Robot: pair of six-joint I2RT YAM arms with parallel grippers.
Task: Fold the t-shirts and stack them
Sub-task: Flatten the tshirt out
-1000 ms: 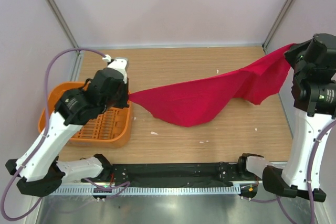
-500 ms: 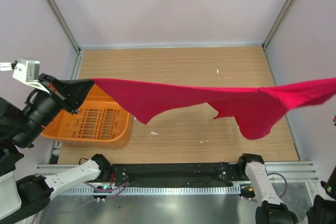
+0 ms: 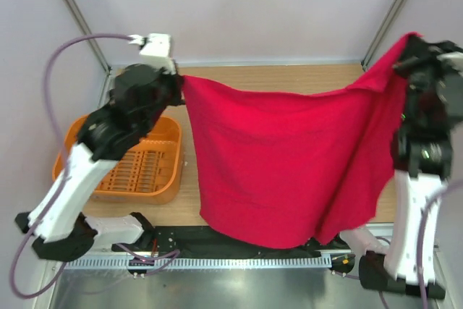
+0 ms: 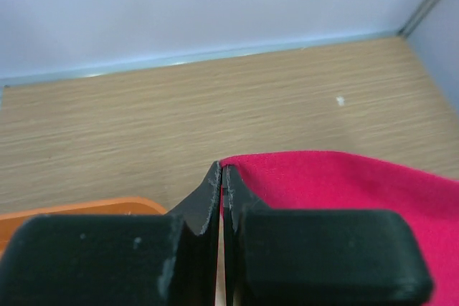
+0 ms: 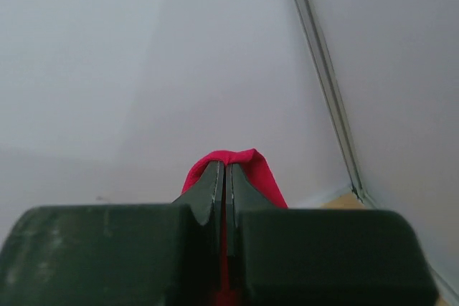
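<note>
Top external view shows you the orange basket (image 3: 145,195) at near left, its slotted floor partly under the left arm. The red t-shirt (image 3: 289,164) hangs spread like a curtain over the table (image 3: 289,77), its hem nearest you. Farther back, the left gripper (image 3: 179,81) and right gripper (image 3: 412,41) are clenched on its top corners.

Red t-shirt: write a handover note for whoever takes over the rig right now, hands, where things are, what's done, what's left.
Left hand: shut on the red t-shirt at the left end of its upper edge.
Right hand: shut on the other end.
The shirt hangs spread between them over the table; the orange basket sits at left.
Done: shirt lifted and spread open.
Left: lay flat, fold, stack.
</note>
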